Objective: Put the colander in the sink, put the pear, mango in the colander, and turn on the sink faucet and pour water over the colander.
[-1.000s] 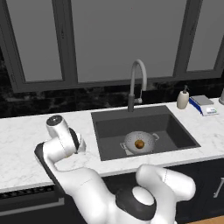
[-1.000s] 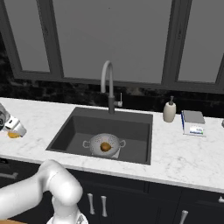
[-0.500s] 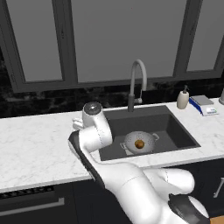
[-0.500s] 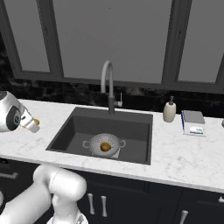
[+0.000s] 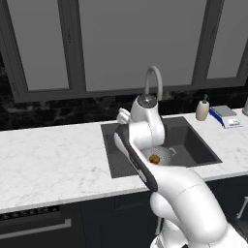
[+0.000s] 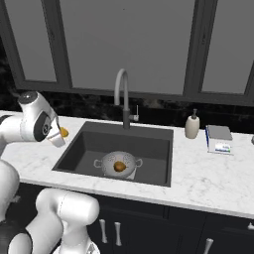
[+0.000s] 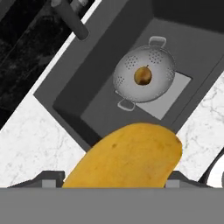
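My end effector [image 7: 118, 186] has its jaws spread wide around the mango [image 7: 124, 156], carrying it in the air above the left edge of the sink [image 7: 87, 83]. From the right base camera I catch a sliver of the mango's orange beside the hand, over the desk [image 6: 208, 178] just left of the basin. In the hand camera the fruit covers the fingertips, so I cannot see the contact itself.

Below and beyond it, the colander [image 7: 144, 74] sits on the sink floor, partly over a lighter grey square patch [image 7: 173, 98], with the pear [image 7: 142, 76] lying in its middle. My own arm stands in front of the sink in the left base camera and hides much of the basin.

The faucet [image 6: 122, 99] rises at the far edge of the sink. To its right on the desk stand a soap bottle [image 6: 192, 125] and, further right, a blue-and-white box [image 6: 219, 139]; any print on it is too small for me to read.
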Robot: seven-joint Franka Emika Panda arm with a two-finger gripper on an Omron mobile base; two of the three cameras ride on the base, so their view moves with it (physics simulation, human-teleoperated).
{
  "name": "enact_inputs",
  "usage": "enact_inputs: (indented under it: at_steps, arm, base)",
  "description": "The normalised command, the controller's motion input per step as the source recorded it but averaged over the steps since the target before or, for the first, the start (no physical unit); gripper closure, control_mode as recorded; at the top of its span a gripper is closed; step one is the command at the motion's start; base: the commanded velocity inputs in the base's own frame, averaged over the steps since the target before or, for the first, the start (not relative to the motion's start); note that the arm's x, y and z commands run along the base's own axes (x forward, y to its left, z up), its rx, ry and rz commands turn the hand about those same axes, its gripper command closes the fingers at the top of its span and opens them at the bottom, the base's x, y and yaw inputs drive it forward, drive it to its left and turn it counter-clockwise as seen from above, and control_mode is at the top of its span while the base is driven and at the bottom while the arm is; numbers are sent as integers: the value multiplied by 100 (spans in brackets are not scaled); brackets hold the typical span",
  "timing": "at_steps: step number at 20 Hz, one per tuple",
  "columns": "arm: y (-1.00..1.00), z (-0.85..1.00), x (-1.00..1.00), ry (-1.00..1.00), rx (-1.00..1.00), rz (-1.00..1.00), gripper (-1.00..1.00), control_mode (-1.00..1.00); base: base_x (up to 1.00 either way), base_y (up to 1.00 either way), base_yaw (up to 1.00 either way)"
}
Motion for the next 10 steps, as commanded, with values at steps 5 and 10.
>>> enact_inputs:
  at_steps: [5, 10]
  arm:
    - [-44, -1, 33, 21, -2, -27, 100, -100]
    - [-15, -10, 41, 25, -16, -22, 100, -100]
  base:
    - [0, 0, 0]
    - [0, 0, 0]
